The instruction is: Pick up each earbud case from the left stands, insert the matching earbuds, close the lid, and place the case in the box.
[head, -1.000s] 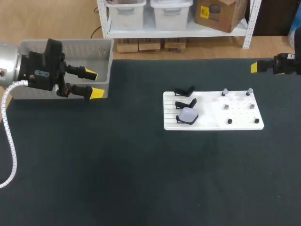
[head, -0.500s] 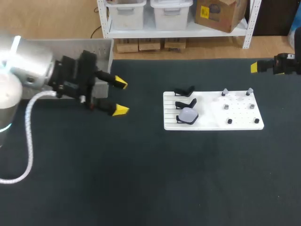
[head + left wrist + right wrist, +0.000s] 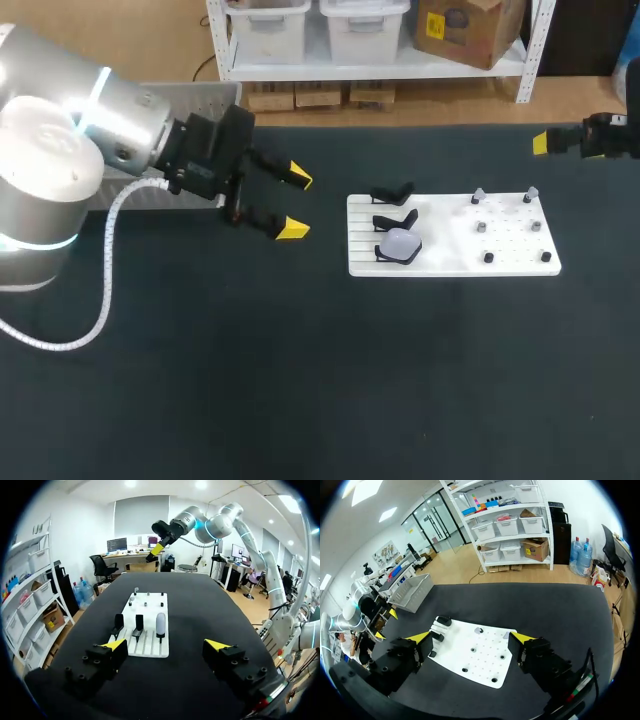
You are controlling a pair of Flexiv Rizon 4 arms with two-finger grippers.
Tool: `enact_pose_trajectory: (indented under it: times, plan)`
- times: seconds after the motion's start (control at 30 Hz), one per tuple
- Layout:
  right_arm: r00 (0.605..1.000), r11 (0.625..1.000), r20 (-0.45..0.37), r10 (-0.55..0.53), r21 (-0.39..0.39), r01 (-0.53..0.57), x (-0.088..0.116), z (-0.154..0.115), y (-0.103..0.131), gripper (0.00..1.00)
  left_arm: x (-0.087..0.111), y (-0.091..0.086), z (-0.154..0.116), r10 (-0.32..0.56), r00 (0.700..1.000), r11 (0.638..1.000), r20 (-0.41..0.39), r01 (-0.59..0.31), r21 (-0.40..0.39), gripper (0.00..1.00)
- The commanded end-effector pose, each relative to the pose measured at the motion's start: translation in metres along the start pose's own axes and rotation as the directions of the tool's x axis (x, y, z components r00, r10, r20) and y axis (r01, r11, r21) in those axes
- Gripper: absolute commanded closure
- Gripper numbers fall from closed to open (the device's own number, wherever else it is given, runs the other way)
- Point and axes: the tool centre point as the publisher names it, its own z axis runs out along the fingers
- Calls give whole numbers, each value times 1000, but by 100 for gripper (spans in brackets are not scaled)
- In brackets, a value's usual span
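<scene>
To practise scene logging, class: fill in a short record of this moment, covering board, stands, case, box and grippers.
board: white, flat on the table
stands: three on the board's left part, two empty
case: on the nearest stand
box: grey, at the table's far left corner
left gripper: open, empty, between box and board
right gripper: open, empty, near the table's far right corner
</scene>
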Motion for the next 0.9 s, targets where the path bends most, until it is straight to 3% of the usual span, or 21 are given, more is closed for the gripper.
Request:
enact_pose_trajectory:
  times: [0.03, 0.27, 0.43, 0.63, 0.9]
  plan:
    - [1000, 1000, 0, 0, 1, 0, 0, 0, 0, 0, 0, 3, 0, 0, 1000, 1000, -5, 0, 13, 0]
    - [1000, 1000, 0, 0, 1, 0, 0, 0, 0, 0, 0, 3, 0, 0, 1000, 1000, -5, 0, 13, 0]
    - [1000, 1000, 0, 0, 1, 0, 0, 0, 0, 0, 11, 3, 14, -26, 999, 999, -20, 26, -22, 0]
    - [1000, 1000, 0, 0, 1, 0, 0, 0, 0, 0, 10, 4, 37, -5, 1000, 1000, -10, 5, -18, 0]
    - [1000, 1000, 0, 0, 1, 0, 0, 0, 0, 0, 8, 9, 74, 40, 999, 998, -8, -39, 46, 0]
